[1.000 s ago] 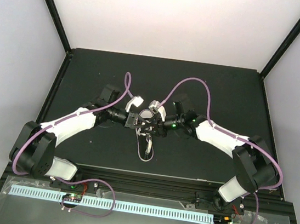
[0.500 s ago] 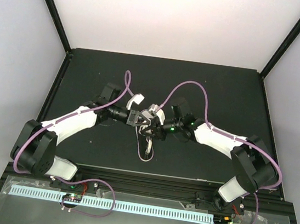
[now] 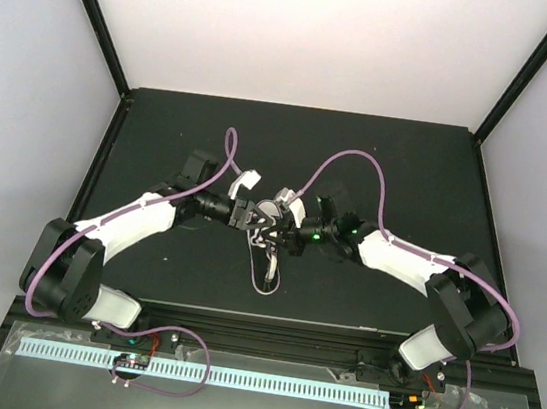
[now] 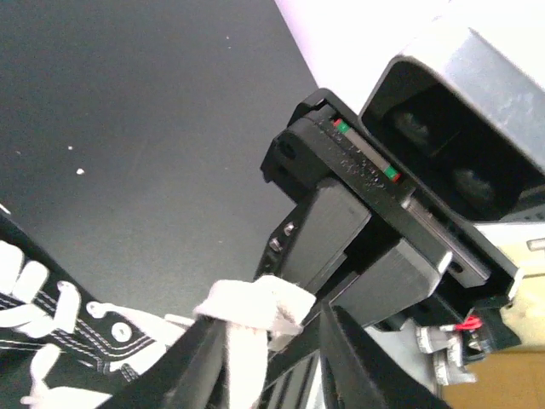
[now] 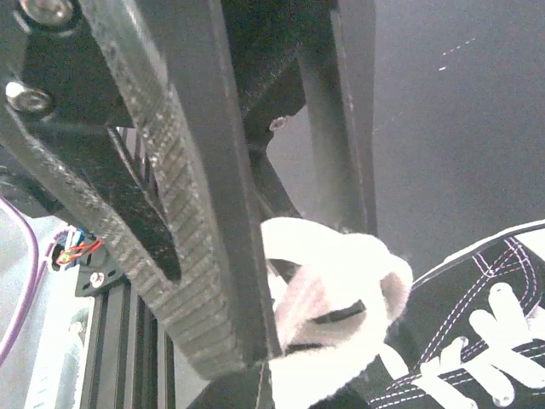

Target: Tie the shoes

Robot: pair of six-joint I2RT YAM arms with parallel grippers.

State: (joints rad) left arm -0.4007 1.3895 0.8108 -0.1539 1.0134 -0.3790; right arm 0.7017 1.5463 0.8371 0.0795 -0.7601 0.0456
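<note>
Black canvas sneaker [image 3: 268, 264], small, white toe cap, lies mid black surface [image 3: 162, 129], just under both claws. Since one second ago, left claw [image 3: 250, 220] and right claw [image 3: 274, 229] came no closer, still almost touching. Right claw pinches long white lace [image 4: 255, 308]. Left claw fingers sit either side of same bunch; cannot tell if squeezing. Looks like lace hand-over. Bow not done.
</note>
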